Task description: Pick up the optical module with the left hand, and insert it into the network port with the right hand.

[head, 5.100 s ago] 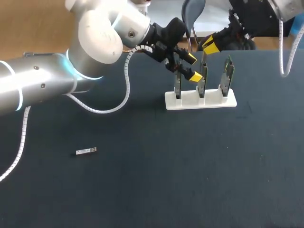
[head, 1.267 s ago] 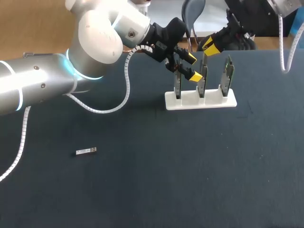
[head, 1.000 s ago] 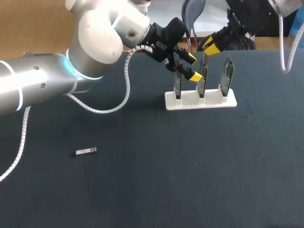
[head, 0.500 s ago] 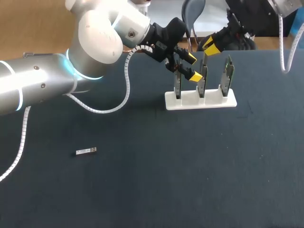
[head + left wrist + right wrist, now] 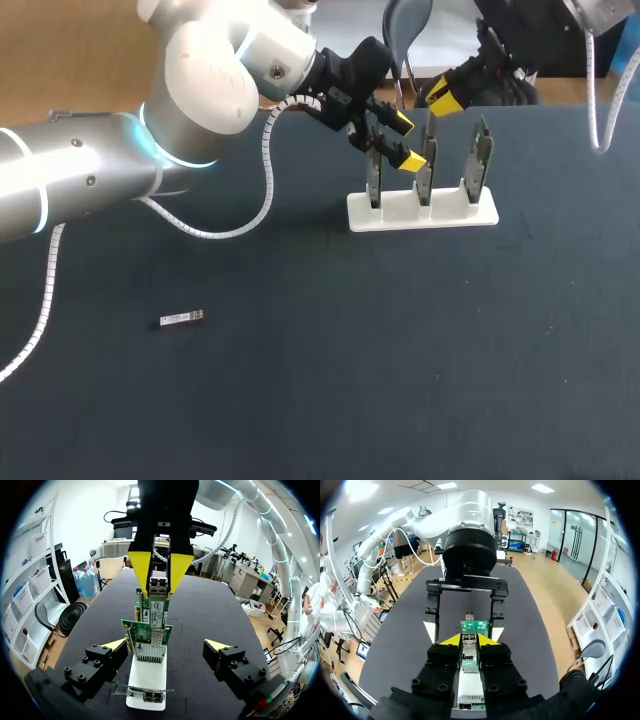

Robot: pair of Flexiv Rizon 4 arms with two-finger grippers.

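Here the right gripper [image 5: 159,593] clamps the optical module [image 5: 159,584] over a network card [image 5: 156,614], likely to seat it; the left gripper [image 5: 166,645] gapes empty.

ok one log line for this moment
left fingers: open at rack end | right fingers: shut on module above cards | second module: flat on table

— What is held at the yellow tips?
— The optical module [image 5: 468,655] is clamped from both sides by the right gripper [image 5: 468,640], just before a green card [image 5: 475,626].
— And beyond?
— The left gripper [image 5: 463,630] is seen facing, fingers spread either side of the card.
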